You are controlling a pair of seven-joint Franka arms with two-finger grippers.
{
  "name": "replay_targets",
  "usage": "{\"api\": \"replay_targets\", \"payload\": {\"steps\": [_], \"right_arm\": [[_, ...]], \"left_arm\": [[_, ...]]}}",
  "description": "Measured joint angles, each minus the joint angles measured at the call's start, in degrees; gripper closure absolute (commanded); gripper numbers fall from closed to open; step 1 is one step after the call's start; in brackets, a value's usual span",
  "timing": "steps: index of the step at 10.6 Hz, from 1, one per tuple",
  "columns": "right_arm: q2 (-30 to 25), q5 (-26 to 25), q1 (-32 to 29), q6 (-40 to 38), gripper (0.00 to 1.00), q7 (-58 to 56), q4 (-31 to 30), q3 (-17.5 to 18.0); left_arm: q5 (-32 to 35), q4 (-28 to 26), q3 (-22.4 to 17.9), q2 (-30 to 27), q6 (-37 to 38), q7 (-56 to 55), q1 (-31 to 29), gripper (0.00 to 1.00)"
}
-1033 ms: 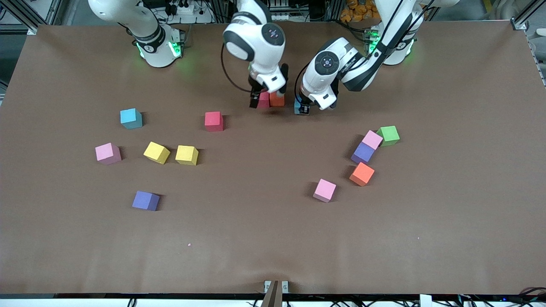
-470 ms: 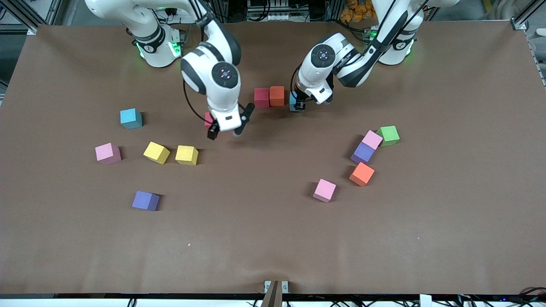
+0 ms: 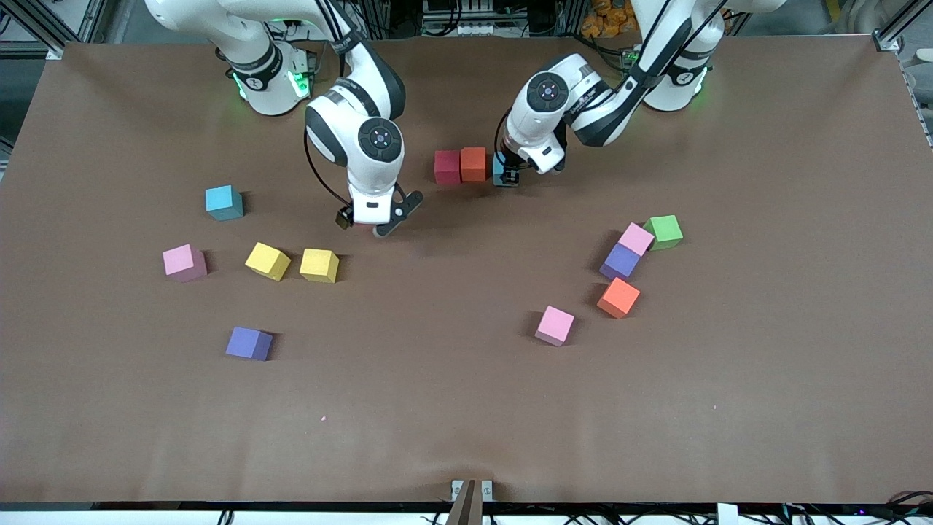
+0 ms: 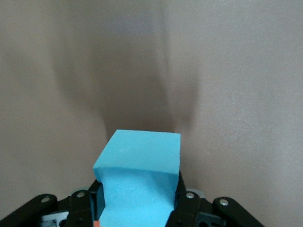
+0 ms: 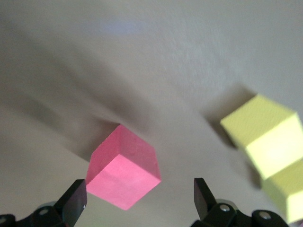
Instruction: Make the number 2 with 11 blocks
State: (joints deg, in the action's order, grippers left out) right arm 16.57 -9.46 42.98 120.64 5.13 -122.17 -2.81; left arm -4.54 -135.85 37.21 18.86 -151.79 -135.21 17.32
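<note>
Left end effector clamped a matte light blue cube beside the orange cube upper centre, right end effector spread wide over a tilted pink cube.

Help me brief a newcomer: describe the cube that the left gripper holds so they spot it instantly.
Find the red cube and orange cube touching in a row near the robots' bases. At the orange end, the left gripper is shut on a light blue cube. The other blue cube sits alone, ungripped.
</note>
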Motion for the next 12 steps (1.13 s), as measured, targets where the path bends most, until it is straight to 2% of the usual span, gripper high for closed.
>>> {"api": "replay_targets", "payload": {"steps": [2, 5, 7, 12], "right_arm": [[0.0, 0.7, 0.2, 0.1, 0.0, 8.3, -1.4, 0.2], [0.0, 9.8, -3.7, 0.5, 0.0, 10.0, -2.2, -0.2], [0.0, 14.1, -4.9, 1.7, 0.0, 10.3, -2.3, -0.4], [0.0, 15.2, -4.5, 9.1, 0.0, 13.8, -7.2, -0.1]], "left_arm": [[0.0, -0.1, 0.0, 0.7, -1.4, -0.9, 0.6, 0.92], [0.0, -0.1, 0.0, 1.5, -2.3, -1.2, 1.2, 0.92], [0.0, -0.1, 0.0, 2.0, -2.6, -1.2, 1.4, 0.92], [0.0, -0.1, 0.0, 2.5, -3.0, -1.2, 1.5, 0.92]]}}
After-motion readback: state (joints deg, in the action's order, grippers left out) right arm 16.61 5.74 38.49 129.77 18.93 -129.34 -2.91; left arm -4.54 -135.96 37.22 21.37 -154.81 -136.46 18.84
